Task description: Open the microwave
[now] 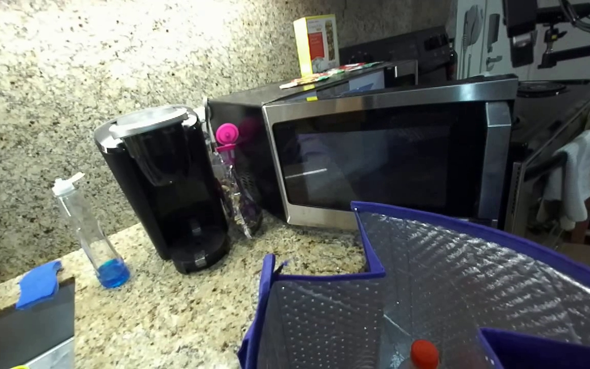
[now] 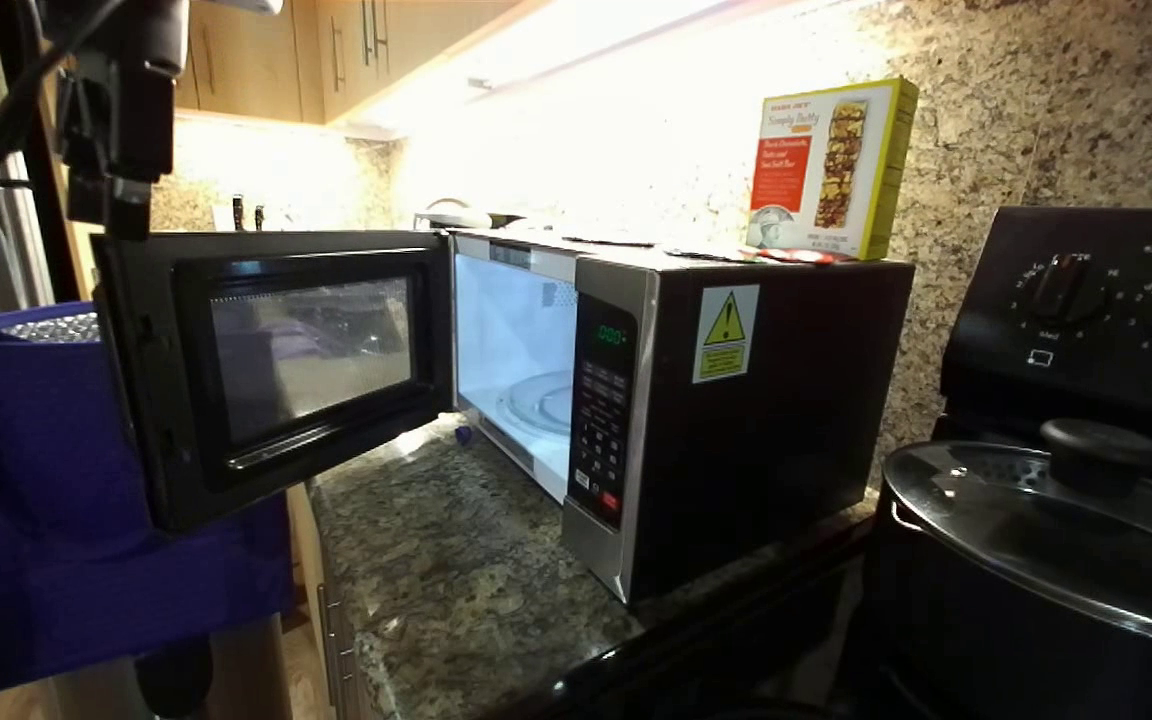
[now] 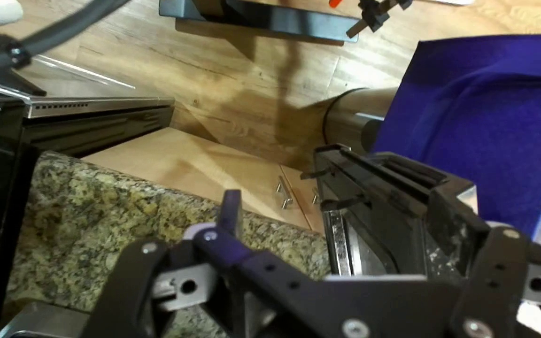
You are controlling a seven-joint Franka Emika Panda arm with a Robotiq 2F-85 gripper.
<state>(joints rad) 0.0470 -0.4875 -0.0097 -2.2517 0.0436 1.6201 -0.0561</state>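
in an exterior view the microwave [image 1: 377, 154] stands on the tabletop [image 1: 172, 312], a clear bottle [image 1: 92, 238] holds blue liquid [image 1: 113, 274] and a silver-lined bag [image 1: 325, 312] a red cap [image 1: 424, 352]. only in an exterior view does its lit cavity [image 2: 511, 325] show, a glass turntable [image 2: 536, 400] inside, with the tool [image 2: 108, 215] near the open door [image 2: 276, 370]. the wrist view shows the tool's fingers [image 3: 230, 211] spread apart.

in both exterior views a beige-and-brown granite wall [image 1: 34, 102] rose behind a speckled granite countertop [image 2: 476, 570]. white light [image 2: 576, 130] washed the wall below pale wooden upper cabinets [image 2: 256, 70], far left in an exterior view. a white lever-handled door [image 1: 506, 48] stood far right in an exterior view. in the wrist view, light wood-plank floor [image 3: 233, 89] bordered wooden base cabinets [image 3: 204, 164].
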